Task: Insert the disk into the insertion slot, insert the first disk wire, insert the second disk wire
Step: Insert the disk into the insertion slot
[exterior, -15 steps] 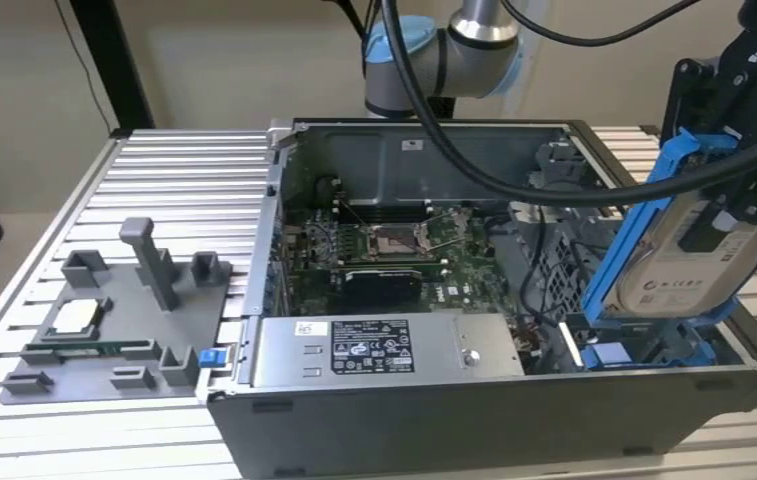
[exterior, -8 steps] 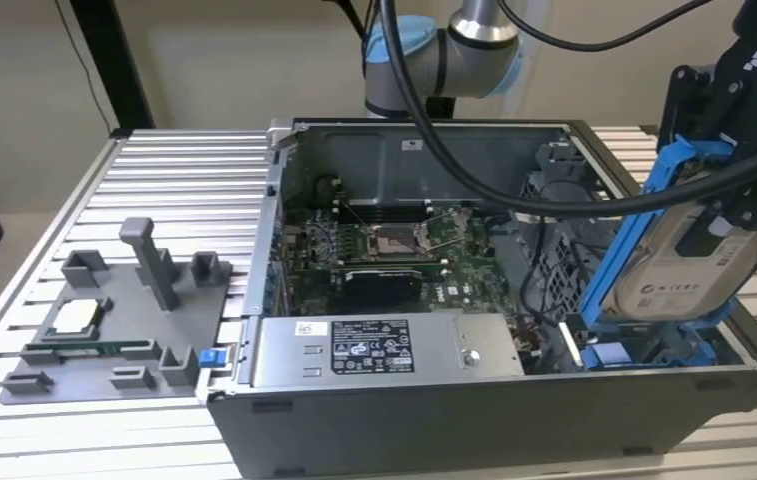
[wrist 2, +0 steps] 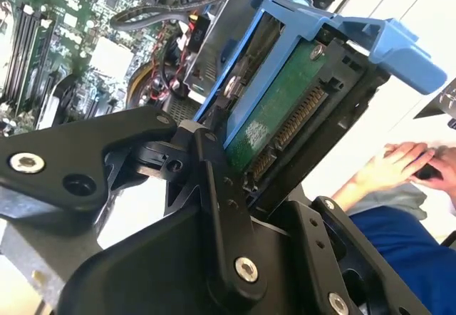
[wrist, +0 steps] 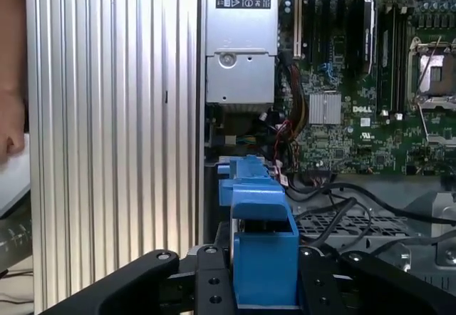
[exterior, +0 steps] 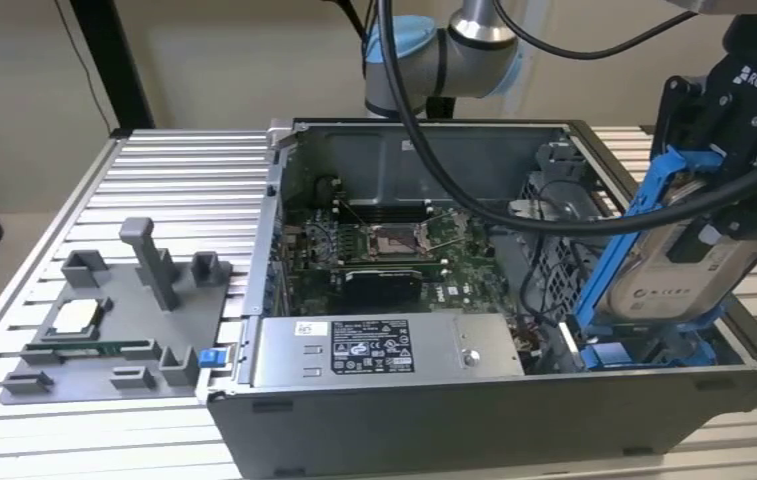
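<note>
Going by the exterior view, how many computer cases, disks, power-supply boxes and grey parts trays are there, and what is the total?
computer case: 1
disk: 1, held in the gripper above the case
power-supply box: 1
grey parts tray: 1
Total: 4

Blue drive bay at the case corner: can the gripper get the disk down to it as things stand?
Probably yes. The gripper is shut on the disk, which hangs tilted, lower end close over the blue drive bay; nothing solid shows between them. Loose black cables lie nearby and might snag.
</note>
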Robot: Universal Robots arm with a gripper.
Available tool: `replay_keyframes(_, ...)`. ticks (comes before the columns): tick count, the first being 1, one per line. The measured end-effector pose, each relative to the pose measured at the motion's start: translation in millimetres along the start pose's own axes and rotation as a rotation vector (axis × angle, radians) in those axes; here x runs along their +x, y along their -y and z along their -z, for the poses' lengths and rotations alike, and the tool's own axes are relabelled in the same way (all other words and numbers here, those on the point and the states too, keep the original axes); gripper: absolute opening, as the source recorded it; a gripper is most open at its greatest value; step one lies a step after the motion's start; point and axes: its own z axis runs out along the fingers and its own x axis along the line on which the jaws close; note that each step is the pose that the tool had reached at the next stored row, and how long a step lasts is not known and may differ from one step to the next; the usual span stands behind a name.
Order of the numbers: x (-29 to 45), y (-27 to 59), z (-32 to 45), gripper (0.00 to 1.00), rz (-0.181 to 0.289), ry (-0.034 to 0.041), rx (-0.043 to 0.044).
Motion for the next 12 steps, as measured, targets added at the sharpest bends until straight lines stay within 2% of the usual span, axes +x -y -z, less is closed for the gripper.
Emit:
replay_keyframes(8,-0.5,6.8,-10.9,0.0,0.001,0.014,-0.0003)
replay_keyframes(12,-0.7,7.1,-15.6,0.0,0.001,0.0209,-0.0004)
